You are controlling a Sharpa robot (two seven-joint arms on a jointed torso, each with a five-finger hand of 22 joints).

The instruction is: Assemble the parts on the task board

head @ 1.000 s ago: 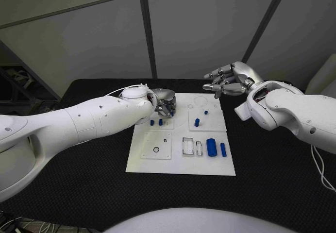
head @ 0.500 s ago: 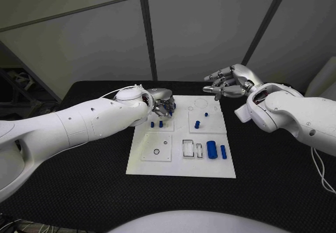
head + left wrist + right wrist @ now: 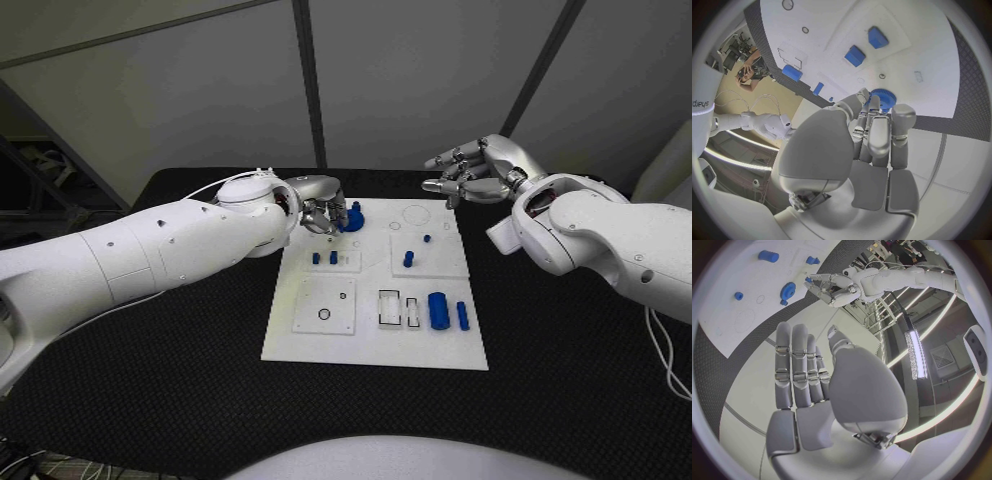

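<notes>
The left hand [image 3: 323, 212] holds a blue part [image 3: 353, 219] above the far left corner of the board [image 3: 368, 345]. The right hand [image 3: 476, 170] hangs beyond the far right corner, fingers curled, holding nothing.

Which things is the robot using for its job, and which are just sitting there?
For the job:
- board
- small blue part, held by the left hand
- blue parts on the board

Just there:
- right hand, holding nothing, beside the board
- table
</notes>
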